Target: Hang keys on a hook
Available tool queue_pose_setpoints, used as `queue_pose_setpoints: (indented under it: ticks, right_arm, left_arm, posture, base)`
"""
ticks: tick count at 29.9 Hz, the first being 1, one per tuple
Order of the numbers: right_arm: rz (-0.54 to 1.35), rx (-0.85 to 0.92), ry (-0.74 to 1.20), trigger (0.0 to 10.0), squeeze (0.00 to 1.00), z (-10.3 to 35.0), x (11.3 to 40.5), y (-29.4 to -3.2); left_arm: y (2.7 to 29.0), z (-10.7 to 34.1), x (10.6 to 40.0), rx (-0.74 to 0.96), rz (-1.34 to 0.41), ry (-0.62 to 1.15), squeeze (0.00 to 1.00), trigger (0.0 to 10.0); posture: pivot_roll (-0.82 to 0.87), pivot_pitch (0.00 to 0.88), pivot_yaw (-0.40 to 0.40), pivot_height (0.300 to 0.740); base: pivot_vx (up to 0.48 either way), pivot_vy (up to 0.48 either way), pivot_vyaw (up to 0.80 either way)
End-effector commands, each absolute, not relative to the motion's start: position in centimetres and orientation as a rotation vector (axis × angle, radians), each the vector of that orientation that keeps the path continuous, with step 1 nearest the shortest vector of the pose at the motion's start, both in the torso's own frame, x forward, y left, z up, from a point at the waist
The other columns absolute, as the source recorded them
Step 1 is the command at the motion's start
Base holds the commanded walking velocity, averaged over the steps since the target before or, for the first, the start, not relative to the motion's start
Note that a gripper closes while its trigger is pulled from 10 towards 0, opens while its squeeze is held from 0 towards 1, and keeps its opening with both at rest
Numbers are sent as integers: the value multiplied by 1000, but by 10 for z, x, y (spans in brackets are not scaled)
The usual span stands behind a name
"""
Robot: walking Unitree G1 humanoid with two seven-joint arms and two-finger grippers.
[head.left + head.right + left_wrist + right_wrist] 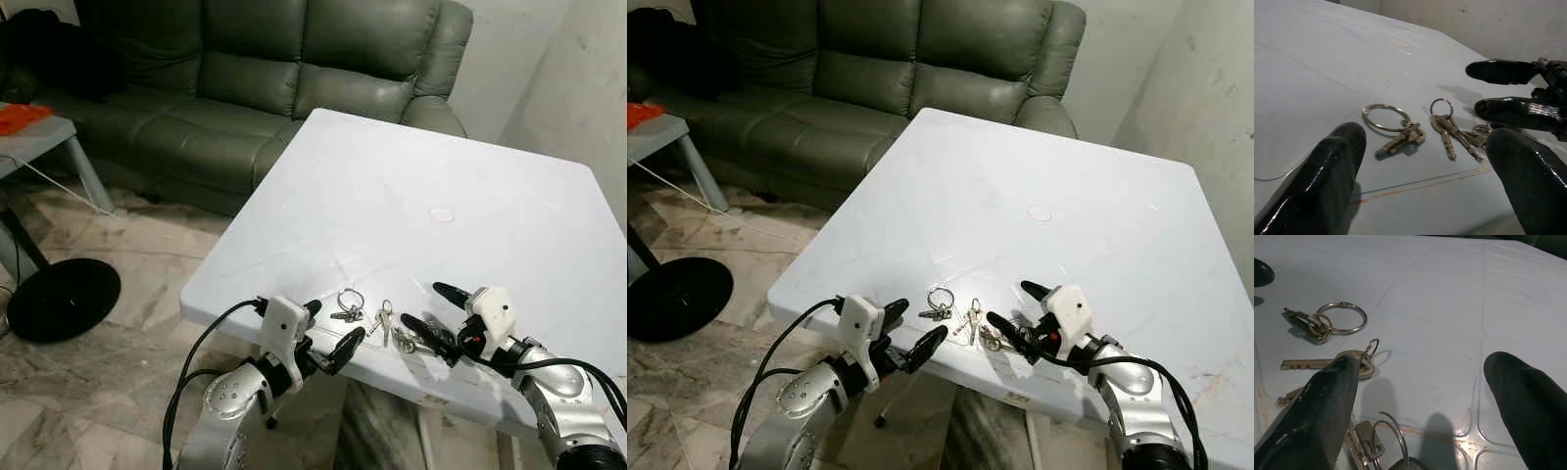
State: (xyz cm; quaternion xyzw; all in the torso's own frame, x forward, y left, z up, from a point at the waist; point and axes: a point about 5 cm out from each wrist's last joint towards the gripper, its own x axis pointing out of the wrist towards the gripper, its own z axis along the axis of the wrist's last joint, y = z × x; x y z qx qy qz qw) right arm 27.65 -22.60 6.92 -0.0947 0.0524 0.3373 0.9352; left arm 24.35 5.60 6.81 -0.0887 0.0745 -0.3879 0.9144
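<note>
While three bunches of keys lie near the front edge of the white tabletop (392,186), my left claw (331,333) hovers just off that edge, fingers apart and holding nothing. My right claw (431,306) rests low over the tabletop, fingers apart, its lower finger above the rightmost key bunch (409,342). Left of that lie the middle keys (383,320) and the large-ring keys (349,305). Beyond stands a green sofa (265,69).

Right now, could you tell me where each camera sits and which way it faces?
Left and right eye views: on the head, looking down at the white table, sofa behind; both arms show.
Left wrist view: along the open left gripper at the keys.
Right wrist view: along the open right gripper.
All share the keys.
</note>
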Motion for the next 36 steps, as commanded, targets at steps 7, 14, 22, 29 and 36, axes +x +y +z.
queue_pose_setpoints:
  ticks: [7, 14, 22, 29, 36]
  right_arm:
    - [719, -194, 123, 10000, 0, 74, 273, -240]
    - [733, -203, 164, 2314, 0, 75, 269, -255]
    - [756, -217, 198, 0, 0, 75, 266, -261]
    - [814, -211, 243, 0, 0, 71, 260, -262]
    - [830, -200, 257, 0, 0, 70, 257, -263]
  left_arm:
    - [52, 71, 241, -176, -824, 149, 0, 10000]
    - [51, 71, 240, -179, -834, 152, 0, 10000]
    - [51, 71, 239, -179, -837, 154, 0, 10000]
    - [51, 72, 239, -179, -836, 156, 0, 10000]
    - [51, 72, 239, -179, -835, 155, 0, 10000]
  posture:
    - [16, 5, -74, 740]
    - [5, 8, -68, 740]
    - [3, 9, -67, 740]
    - [3, 9, -66, 740]
    - [1, 13, -66, 740]
  base:
    - [0, 0, 0]
    - [0, 0, 0]
    - [0, 0, 0]
    - [0, 0, 0]
    - [0, 0, 0]
